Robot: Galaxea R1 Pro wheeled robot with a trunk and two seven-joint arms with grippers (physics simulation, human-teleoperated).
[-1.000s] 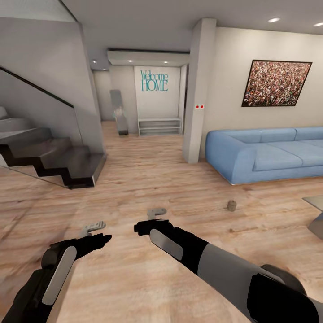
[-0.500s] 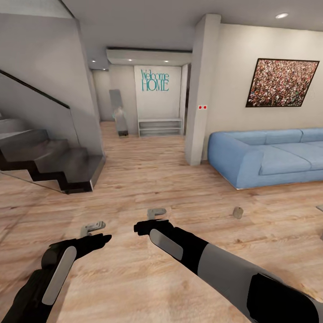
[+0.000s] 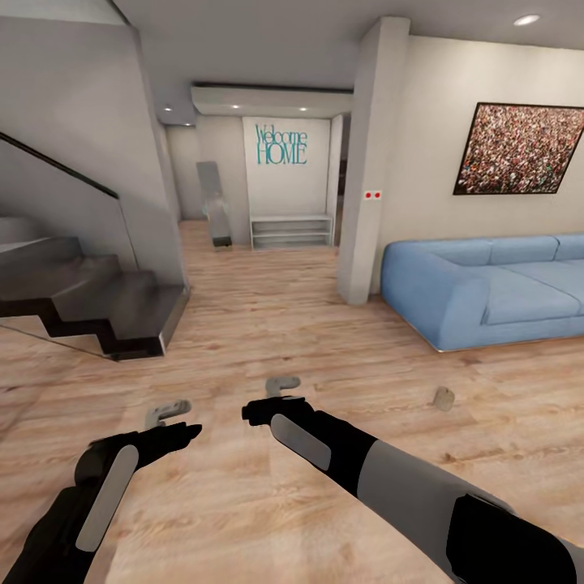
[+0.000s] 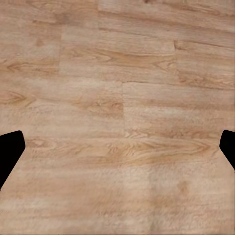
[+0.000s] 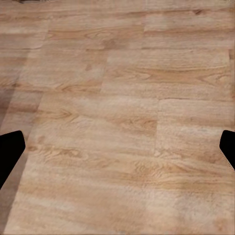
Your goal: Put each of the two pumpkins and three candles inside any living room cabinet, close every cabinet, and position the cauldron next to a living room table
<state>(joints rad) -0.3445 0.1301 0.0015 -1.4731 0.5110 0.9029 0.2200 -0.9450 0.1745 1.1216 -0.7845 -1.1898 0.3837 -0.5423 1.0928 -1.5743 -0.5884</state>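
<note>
Two grippers hang out in front of the robot above bare plank floor point(image 3: 268, 324), both with their fingers spread and nothing between them. The left gripper point(image 3: 168, 412) shows in the head view as a pale pair of fingers ahead of a black wrist; in the left wrist view its dark fingertips point(image 4: 10, 149) sit at opposite edges of the picture with only light wood planks between them. The right gripper point(image 3: 283, 384) is a little further forward, likewise parted, and the right wrist view gives the same arrangement: a black fingertip point(image 5: 11, 147) at each side and wood grain in the gap. Neither gripper touches anything.

Out to the right of the right arm, one candle point(image 3: 443, 398) stands on the floor, a short beige-grey stub, well apart from both grippers and just in front of the blue sofa point(image 3: 487, 288). The sofa runs along the right wall under a framed speckled picture point(image 3: 519, 149).

Further back, a pale square pillar point(image 3: 369, 162) with two small red dots on it stands near the sofa's end. Beyond it a hallway leads to a white wall lettered "Welcome HOME" point(image 3: 281, 144), with a low white shelf point(image 3: 291, 231) beneath. On the left, a dark staircase point(image 3: 89, 304) climbs beside a grey wall.
</note>
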